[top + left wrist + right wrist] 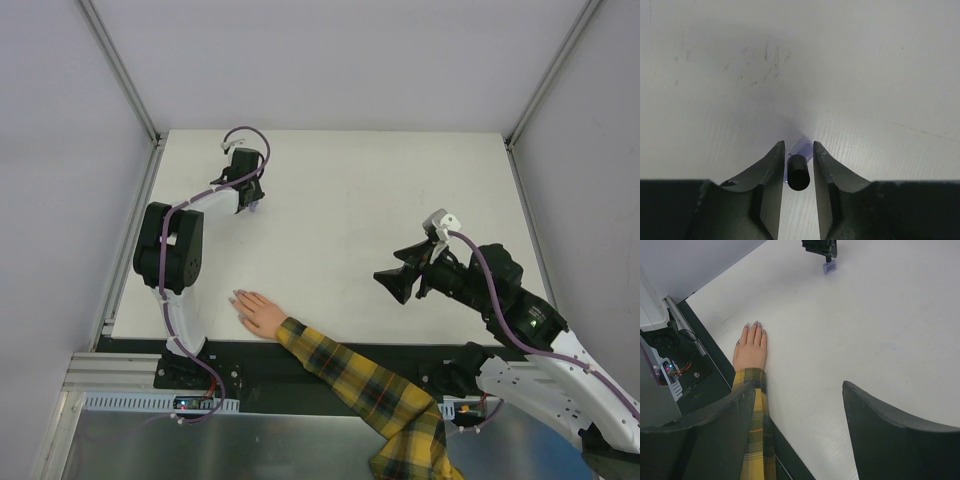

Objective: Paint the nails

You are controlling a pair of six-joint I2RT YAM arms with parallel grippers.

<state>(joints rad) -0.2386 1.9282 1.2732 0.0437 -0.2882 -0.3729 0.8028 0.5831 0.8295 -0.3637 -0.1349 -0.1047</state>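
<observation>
The nails are tiny pale lilac-grey tips on a peach mannequin hand that lies flat at the table's near left edge, with a yellow-and-black plaid sleeve. My left gripper is at the far left, its jaws narrowly apart on either side of the black cap of a small purple polish bottle that stands on the table. A thin gap shows beside the cap. My right gripper is wide open and empty, hovering right of the hand.
White table with grey walls around it. The dark front rail with electronics runs along the near edge, beside the sleeve. The bottle and the left gripper also show at the top of the right wrist view.
</observation>
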